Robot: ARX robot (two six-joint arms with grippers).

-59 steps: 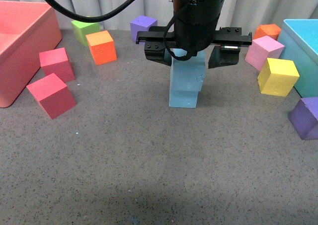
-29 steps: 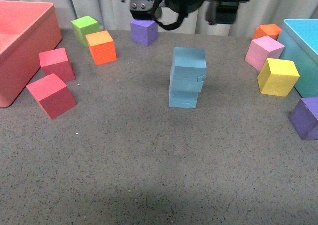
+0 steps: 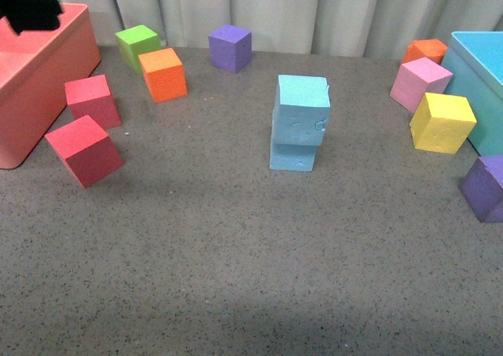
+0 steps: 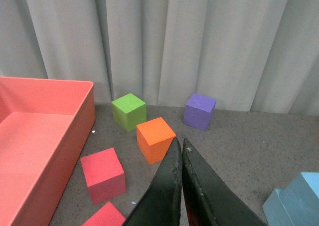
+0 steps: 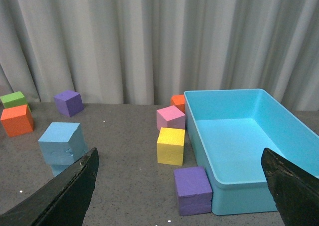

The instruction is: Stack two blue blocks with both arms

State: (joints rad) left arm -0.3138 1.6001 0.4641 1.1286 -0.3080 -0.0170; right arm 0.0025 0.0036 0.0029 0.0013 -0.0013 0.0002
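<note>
You see the right tool (image 5: 182, 186) spread wide, holding nothing. Beyond its left finger the blue blocks (image 5: 62, 146) sit stacked on the desk (image 5: 124, 186), the upper one skewed. The blue bin (image 5: 239, 141) touches a purple cube (image 5: 193, 190); yellow cube (image 5: 171, 145) just beside it.

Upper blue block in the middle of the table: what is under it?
The upper blue block sits on the lower blue block, turned slightly and overhanging it. The lower one rests on the grey table. Its top face is covered, so the contact area cannot be seen.
</note>
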